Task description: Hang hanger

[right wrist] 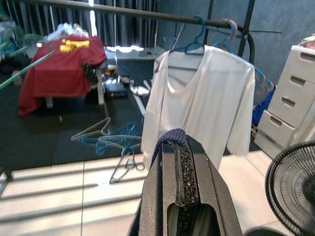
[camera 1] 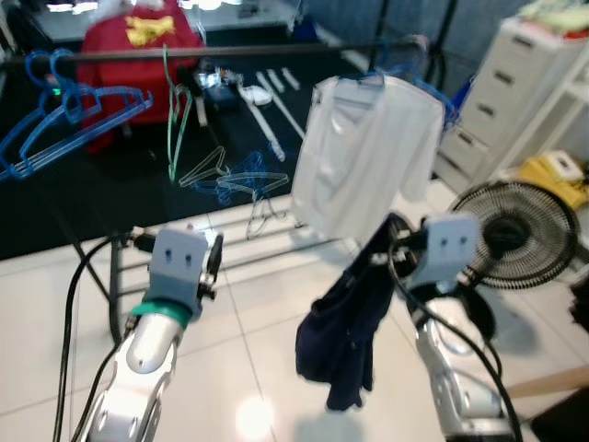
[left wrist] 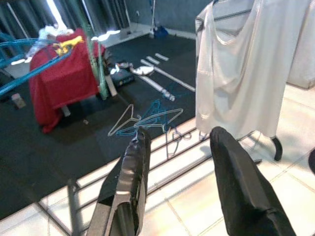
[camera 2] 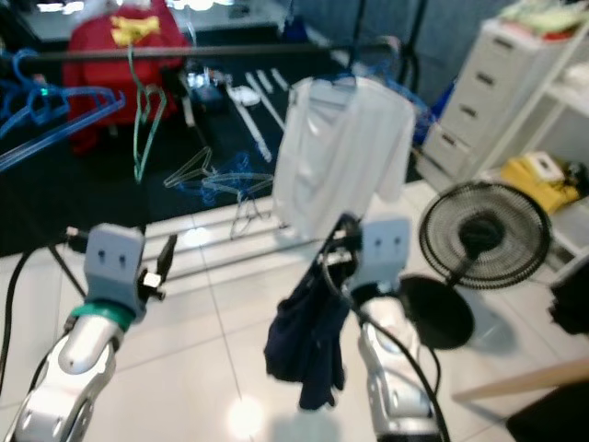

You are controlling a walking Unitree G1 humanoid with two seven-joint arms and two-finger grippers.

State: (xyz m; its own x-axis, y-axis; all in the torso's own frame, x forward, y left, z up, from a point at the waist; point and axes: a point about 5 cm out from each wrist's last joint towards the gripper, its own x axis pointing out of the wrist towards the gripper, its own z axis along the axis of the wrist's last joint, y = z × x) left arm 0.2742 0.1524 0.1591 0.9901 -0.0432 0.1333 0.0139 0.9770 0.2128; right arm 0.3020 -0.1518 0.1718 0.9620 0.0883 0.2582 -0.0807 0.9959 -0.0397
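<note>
A dark rail (camera 1: 239,52) runs across the top of the rack. On it hang blue hangers (camera 1: 64,110) at the left, a green hanger (camera 1: 175,120), and a white shirt (camera 1: 363,161) on a blue hanger at the right end. My right gripper (right wrist: 179,182) is shut on a dark navy garment (camera 1: 345,331), which droops below it just in front of the white shirt. Any hanger inside the garment is hidden. My left gripper (left wrist: 179,140) is raised on the left, open, with nothing between its fingers, and it points toward the rack.
Loose blue and clear hangers (camera 1: 244,180) lie on the black mat behind the rack. A black floor fan (camera 1: 511,235) stands at the right, with a white drawer unit (camera 1: 515,83) behind it. A red cloth (camera 1: 138,46) covers a table at the back.
</note>
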